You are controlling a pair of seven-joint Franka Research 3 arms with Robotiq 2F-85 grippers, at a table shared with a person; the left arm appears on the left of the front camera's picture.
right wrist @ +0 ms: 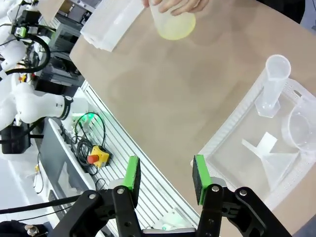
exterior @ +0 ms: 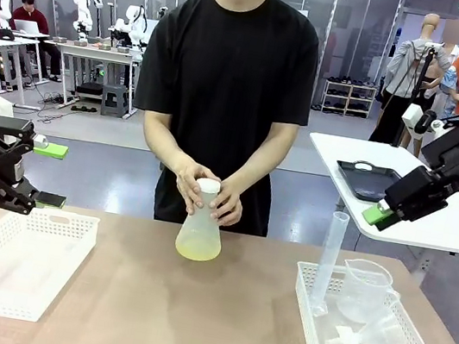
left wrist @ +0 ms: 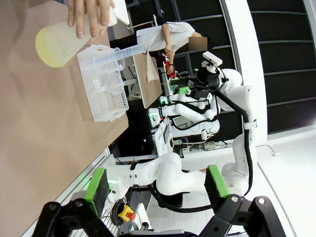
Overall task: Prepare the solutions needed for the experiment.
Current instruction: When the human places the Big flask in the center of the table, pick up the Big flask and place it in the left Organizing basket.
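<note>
We note the flask (exterior: pixel 202 220) of solution (exterior: pixel 197 248) mid-table in the person's hands (exterior: pixel 187 177), well apart from both grippers. Left gripper (left wrist: pixel 159 181) and right gripper (right wrist: pixel 165 174) gape, empty.

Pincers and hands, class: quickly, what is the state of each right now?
Left pincer: open, empty.
Right pincer: open, empty.
Person's hands: both holding the conical flask by its neck.

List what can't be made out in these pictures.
1. Conical flask neck, front view: wrapped by the person's hands; the cap's seal is hidden.
2. Graduated cylinder markings, front view: too small to read.
3. Beaker, right wrist view: cut off by the picture's right edge.
4. Left basket, right wrist view: cut off by the top edge.
</note>
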